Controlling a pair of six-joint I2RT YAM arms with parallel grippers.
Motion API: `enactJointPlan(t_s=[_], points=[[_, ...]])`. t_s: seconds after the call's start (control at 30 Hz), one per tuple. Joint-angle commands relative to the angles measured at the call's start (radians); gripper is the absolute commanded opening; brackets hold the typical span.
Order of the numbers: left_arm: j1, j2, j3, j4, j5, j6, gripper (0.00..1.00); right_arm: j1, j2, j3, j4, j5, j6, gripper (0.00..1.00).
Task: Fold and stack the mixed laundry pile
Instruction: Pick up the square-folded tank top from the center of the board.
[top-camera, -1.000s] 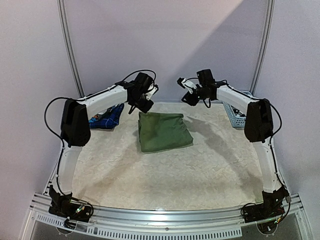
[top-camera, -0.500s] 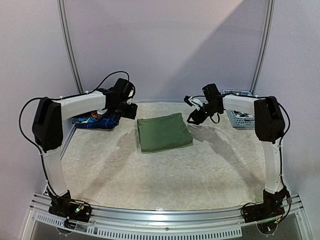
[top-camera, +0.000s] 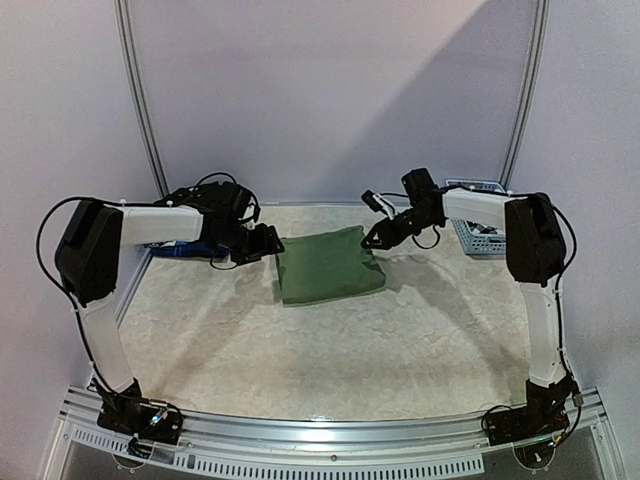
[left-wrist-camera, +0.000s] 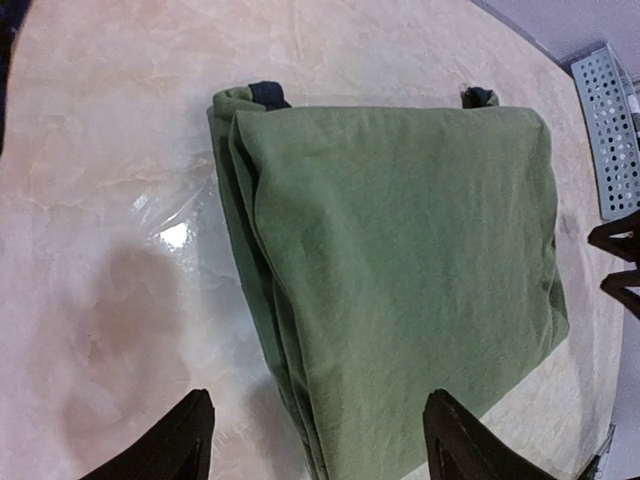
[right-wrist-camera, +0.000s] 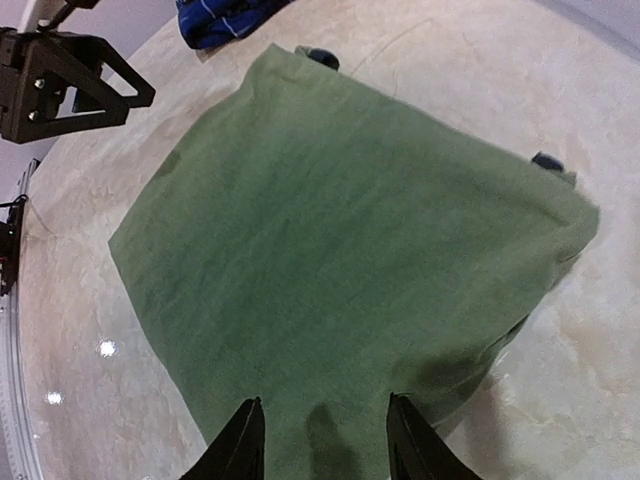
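The olive-green T-shirt (top-camera: 328, 264) lies folded into a rectangle at the table's back centre, dark trim peeking out at its far corners (left-wrist-camera: 268, 94). My left gripper (top-camera: 268, 243) is open and empty at the shirt's left edge, its fingers straddling the layered fold (left-wrist-camera: 315, 440). My right gripper (top-camera: 377, 238) is open and empty, low over the shirt's right edge (right-wrist-camera: 325, 440). A blue and printed piece (top-camera: 190, 247) lies at the back left behind the left arm, mostly hidden. It also shows in the right wrist view (right-wrist-camera: 225, 17).
A light-blue lattice basket (top-camera: 480, 236) stands at the back right behind the right arm. Its rim shows in the left wrist view (left-wrist-camera: 610, 130). The table top is cream and marbled, with metal frame posts at the back.
Both grippers have come down and toward the front, from raised positions behind the shirt to either side edge of it. The shirt has shifted very slightly.
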Motion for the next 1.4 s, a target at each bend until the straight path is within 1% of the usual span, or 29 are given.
enactJointPlan(t_s=[0.0,0.07,0.27,0.43,0.6,0.87,1.13,1.3,1.37], points=[[0.023,0.072,0.028,0.000,0.033,-0.046,0.73,0.018,0.101,0.091,-0.051,-0.070,0.059,0.40],[0.031,0.091,0.029,-0.007,0.037,-0.056,0.72,0.021,0.142,0.119,-0.053,-0.061,0.086,0.39],[0.057,0.126,0.023,-0.001,0.065,-0.071,0.72,0.021,0.222,0.162,-0.060,0.035,0.170,0.35],[0.089,0.185,0.015,0.052,0.169,-0.083,0.69,0.021,0.254,0.178,-0.089,0.088,0.205,0.28],[0.091,0.237,0.022,0.100,0.255,-0.094,0.67,0.022,0.285,0.198,-0.126,0.115,0.222,0.23],[0.087,0.282,0.038,0.133,0.344,-0.109,0.66,0.022,0.308,0.205,-0.130,0.098,0.230,0.21],[0.083,0.252,-0.011,0.134,0.404,-0.135,0.66,0.021,0.310,0.205,-0.130,0.087,0.231,0.21],[0.069,0.261,-0.010,0.109,0.402,-0.138,0.66,0.021,0.310,0.205,-0.126,0.079,0.231,0.20],[0.067,0.270,-0.003,0.123,0.401,-0.147,0.64,0.022,0.313,0.205,-0.124,0.076,0.263,0.20]])
